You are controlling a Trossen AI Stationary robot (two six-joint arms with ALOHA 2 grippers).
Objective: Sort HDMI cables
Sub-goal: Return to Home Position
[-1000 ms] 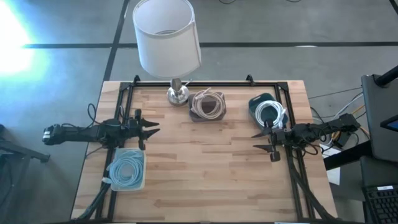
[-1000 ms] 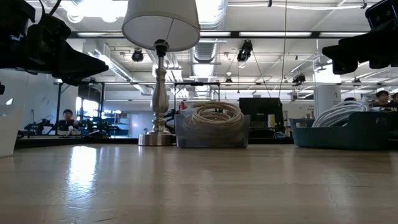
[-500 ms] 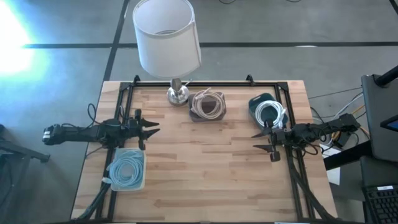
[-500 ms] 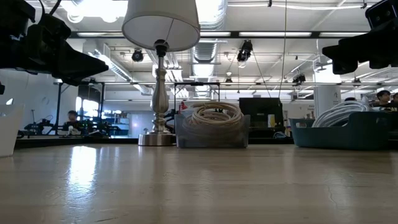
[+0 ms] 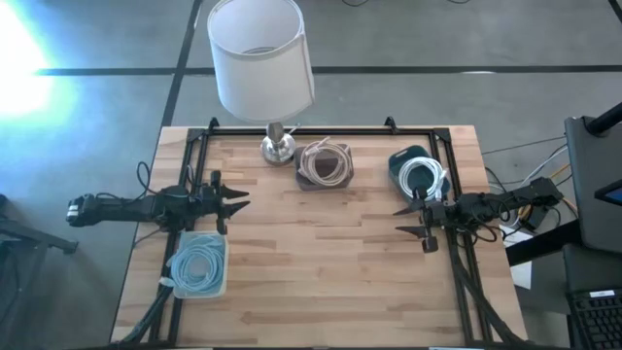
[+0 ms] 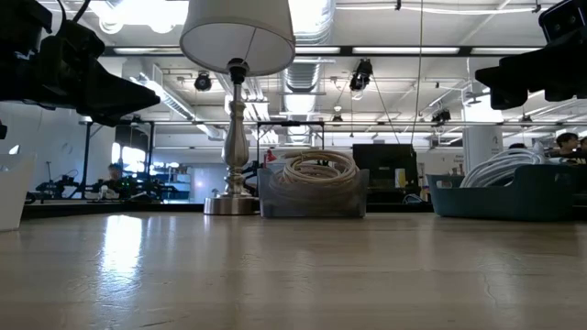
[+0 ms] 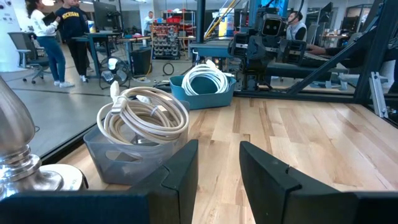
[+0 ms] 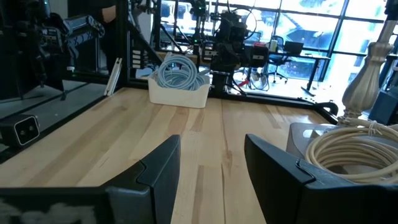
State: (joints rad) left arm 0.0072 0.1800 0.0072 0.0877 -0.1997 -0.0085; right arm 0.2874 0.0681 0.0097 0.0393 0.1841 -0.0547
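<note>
While left gripper point(image 7: 219, 152) hovers (fingers point(image 7: 179, 177) apart), right gripper point(image 8: 211, 146) mirrors it.

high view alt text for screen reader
Sorted on a table: light blue cables in a white bin lower left, beige cables in a grey bin top centre by a lamp, white cables in a blue bin upper right. The left end effector and right end effector hover open.

I saw the table point(image 5: 321, 262) as pale planked wood, smooth with a soft sheen. At the high view's upper centre, the lamp base point(image 5: 277, 148) looked like polished metal and its shade point(image 5: 260, 56) matt white. The beige cables point(image 7: 143, 115) looked smooth, their bin point(image 7: 109, 158) translucent plastic.
</note>
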